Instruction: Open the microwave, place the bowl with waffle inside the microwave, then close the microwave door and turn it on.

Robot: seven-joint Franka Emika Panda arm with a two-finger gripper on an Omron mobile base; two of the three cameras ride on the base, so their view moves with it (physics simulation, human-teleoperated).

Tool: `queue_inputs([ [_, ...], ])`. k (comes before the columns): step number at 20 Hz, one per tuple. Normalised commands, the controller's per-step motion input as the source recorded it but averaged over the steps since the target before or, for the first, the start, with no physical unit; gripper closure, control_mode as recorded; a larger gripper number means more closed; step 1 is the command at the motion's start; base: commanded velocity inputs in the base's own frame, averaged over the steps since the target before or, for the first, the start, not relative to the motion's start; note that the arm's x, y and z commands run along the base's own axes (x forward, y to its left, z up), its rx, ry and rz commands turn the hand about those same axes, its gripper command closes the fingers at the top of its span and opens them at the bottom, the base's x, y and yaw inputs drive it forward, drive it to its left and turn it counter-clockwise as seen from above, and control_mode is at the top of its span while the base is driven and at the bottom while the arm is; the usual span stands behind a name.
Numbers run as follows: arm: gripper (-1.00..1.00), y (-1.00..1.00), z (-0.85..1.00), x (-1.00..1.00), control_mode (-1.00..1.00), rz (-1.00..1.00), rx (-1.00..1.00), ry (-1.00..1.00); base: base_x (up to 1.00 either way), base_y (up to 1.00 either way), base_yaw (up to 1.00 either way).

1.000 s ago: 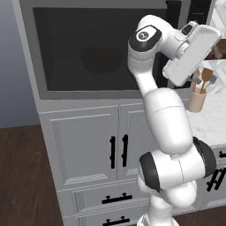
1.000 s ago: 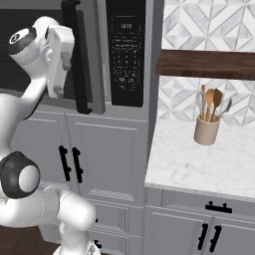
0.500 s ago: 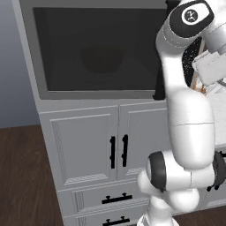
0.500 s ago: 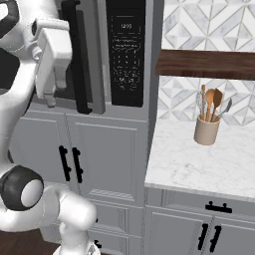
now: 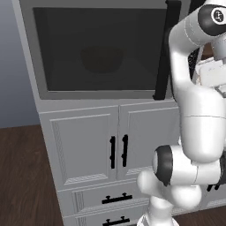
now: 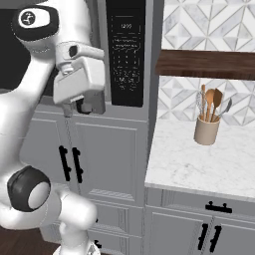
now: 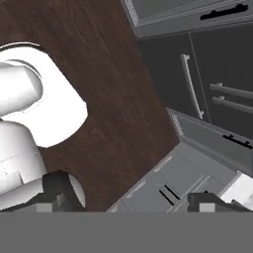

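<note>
The microwave (image 5: 101,48) is built in above the grey cabinets, and its black keypad panel (image 6: 127,50) is on the right. The microwave door (image 5: 53,95) is shut, with a dim round shape behind its dark glass. Its long black handle (image 5: 162,48) runs down the door's right edge. My gripper (image 6: 72,105) hangs in front of the handle's lower end, pointing down. In the hand view my gripper (image 7: 128,202) is open with nothing between its fingertips (image 7: 207,200), facing the wooden floor. The bowl with waffle is inside the microwave, dimly seen through the glass.
Grey cabinet doors with black handles (image 5: 118,151) sit under the microwave, with drawers below them. To the right, a marble counter (image 6: 199,164) carries a beige cup of wooden utensils (image 6: 205,130) under a dark wooden shelf (image 6: 209,64).
The arm has straightened upward and swung right across the microwave front. The hand has come down a little to hang by the handle's lower end. The jaws have stayed open.
</note>
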Motion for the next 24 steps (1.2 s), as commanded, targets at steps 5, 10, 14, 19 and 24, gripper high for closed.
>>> queue_inputs([
  [5,-1.0,0.67,-0.19,0.49,-1.0,-0.16,0.25,-0.45,0.0,0.0,0.0],
  [10,-1.0,0.09,-0.18,0.85,-1.0,-0.17,0.19,-0.67,0.0,0.0,0.0],
  [14,-1.0,0.0,-0.52,1.0,-1.0,-0.18,0.02,-0.83,0.0,0.0,0.0],
  [19,-1.0,0.0,-0.76,1.0,-1.0,-0.18,0.0,-0.74,0.0,0.0,0.0],
  [24,-1.0,-0.14,-0.6,1.0,-1.0,-0.14,0.0,-0.52,0.0,0.0,0.0],
])
